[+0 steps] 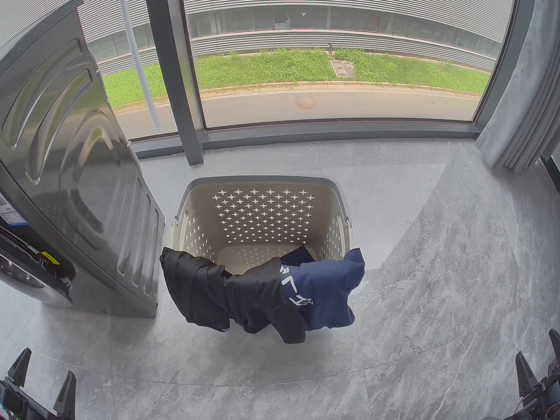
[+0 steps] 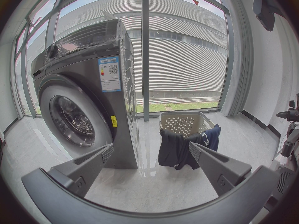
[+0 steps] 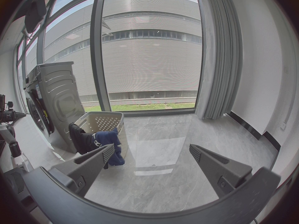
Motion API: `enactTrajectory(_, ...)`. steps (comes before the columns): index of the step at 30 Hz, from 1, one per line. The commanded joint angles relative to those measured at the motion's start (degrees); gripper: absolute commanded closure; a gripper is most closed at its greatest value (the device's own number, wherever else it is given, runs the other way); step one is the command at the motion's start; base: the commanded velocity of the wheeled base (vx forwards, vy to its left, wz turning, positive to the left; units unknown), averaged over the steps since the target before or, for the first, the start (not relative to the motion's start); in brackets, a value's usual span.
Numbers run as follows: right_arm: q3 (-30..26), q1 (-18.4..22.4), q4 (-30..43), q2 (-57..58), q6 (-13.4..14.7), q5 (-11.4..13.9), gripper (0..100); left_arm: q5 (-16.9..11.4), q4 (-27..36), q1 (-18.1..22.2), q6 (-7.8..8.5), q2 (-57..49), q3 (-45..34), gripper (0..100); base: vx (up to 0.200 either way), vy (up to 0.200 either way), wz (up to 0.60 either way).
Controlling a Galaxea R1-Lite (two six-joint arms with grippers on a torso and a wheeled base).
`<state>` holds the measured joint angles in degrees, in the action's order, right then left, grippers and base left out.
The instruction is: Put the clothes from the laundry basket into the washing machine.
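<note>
A beige laundry basket (image 1: 262, 211) (image 2: 183, 122) (image 3: 99, 122) stands on the grey floor before the window. Over its near rim hang a black garment (image 1: 204, 290) (image 2: 169, 148) (image 3: 79, 139) and a navy garment (image 1: 324, 290) (image 2: 211, 136) (image 3: 109, 140) with white print. The grey washing machine (image 1: 64, 164) (image 2: 87, 91) (image 3: 53, 94) stands just left of the basket, its round door (image 2: 70, 120) open. My left gripper (image 1: 42, 374) (image 2: 149, 153) is low at the near left, open and empty. My right gripper (image 1: 539, 360) (image 3: 151, 154) is low at the near right, open and empty.
A large window with a dark pillar (image 1: 175, 65) runs behind the basket. A grey curtain (image 1: 525, 100) (image 3: 218, 66) hangs at the back right. Bare marble floor (image 1: 443, 275) spreads right of the basket and in front of it.
</note>
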<state>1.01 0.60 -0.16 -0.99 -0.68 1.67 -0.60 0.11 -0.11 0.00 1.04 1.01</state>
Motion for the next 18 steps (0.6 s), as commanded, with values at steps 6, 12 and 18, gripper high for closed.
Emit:
enactTrajectory(6,-1.01,0.02,-0.02,0.99,-0.02,0.00,0,-0.02,-0.02,0.02,0.09,-0.95,-0.92,0,0.000,0.000,0.00)
enactTrajectory(12,-1.01,0.02,-0.02,0.99,-0.02,0.00,0,-0.02,-0.02,0.02,0.09,-0.95,-0.92,0,0.000,0.033,0.00)
enactTrajectory(18,-1.01,0.02,-0.02,0.99,-0.02,0.00,0,-0.02,-0.02,0.02,0.09,-0.95,-0.92,0,0.000,0.200,0.00)
